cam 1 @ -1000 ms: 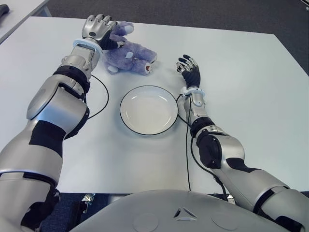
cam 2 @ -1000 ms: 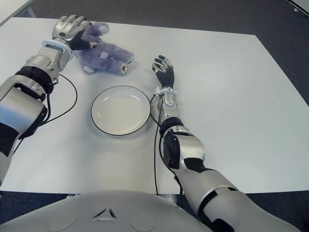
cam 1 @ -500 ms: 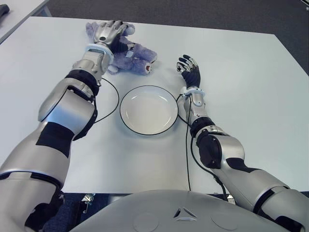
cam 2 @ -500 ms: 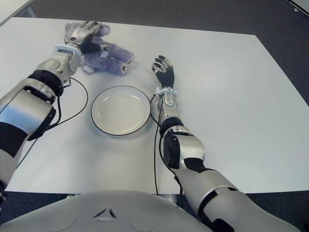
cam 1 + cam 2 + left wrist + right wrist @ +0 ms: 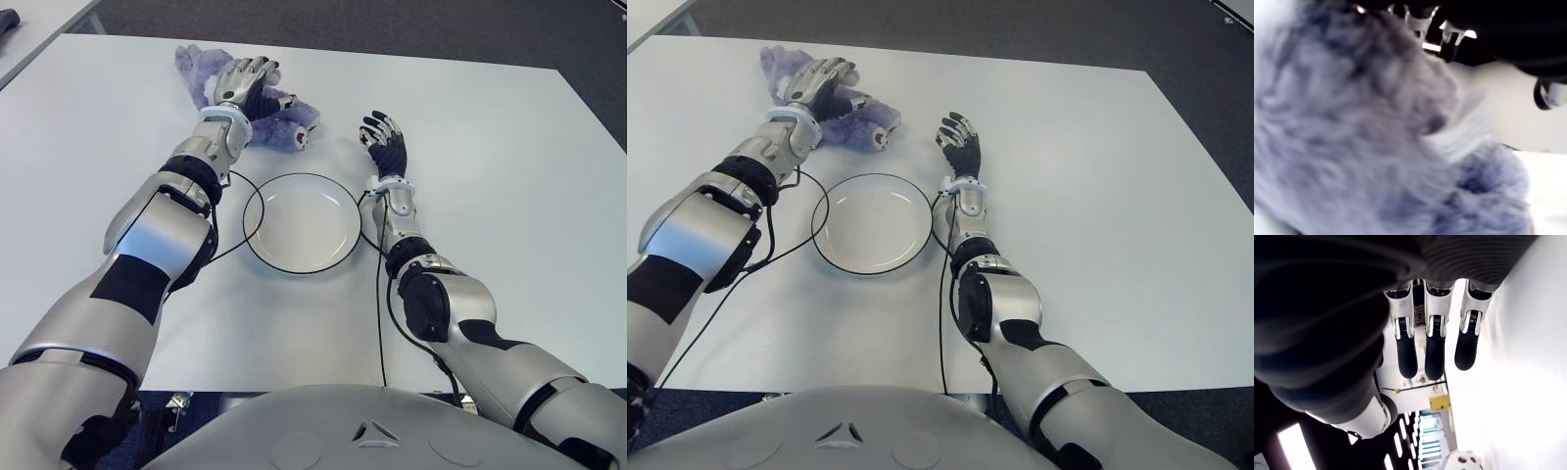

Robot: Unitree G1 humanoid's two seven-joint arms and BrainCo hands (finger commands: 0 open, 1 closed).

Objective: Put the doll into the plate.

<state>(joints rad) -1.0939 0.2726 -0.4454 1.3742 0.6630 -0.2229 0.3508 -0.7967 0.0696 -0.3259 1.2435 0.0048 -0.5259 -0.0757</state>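
The doll (image 5: 194, 65), a purple plush animal, lies on the white table (image 5: 490, 196) beyond the plate (image 5: 302, 222). My left hand (image 5: 250, 86) sits on the doll's middle with its fingers open, so only the doll's head end and its feet show. In the left wrist view the doll's fur (image 5: 1352, 137) fills almost everything below the fingertips. The round white plate has a dark rim and nothing in it. My right hand (image 5: 384, 137) shows just right of the plate's far edge, fingers (image 5: 1434, 350) partly curled, holding nothing.
A black cable (image 5: 227, 227) loops from my left arm to the plate's left rim. Another cable (image 5: 380, 294) runs along my right forearm. The corner of a second table (image 5: 39, 20) shows at the far left. The table's right half is bare.
My left hand has swung right from the doll's head side onto its middle and is still open. The doll's head now shows left of the hand. The right hand has not moved.
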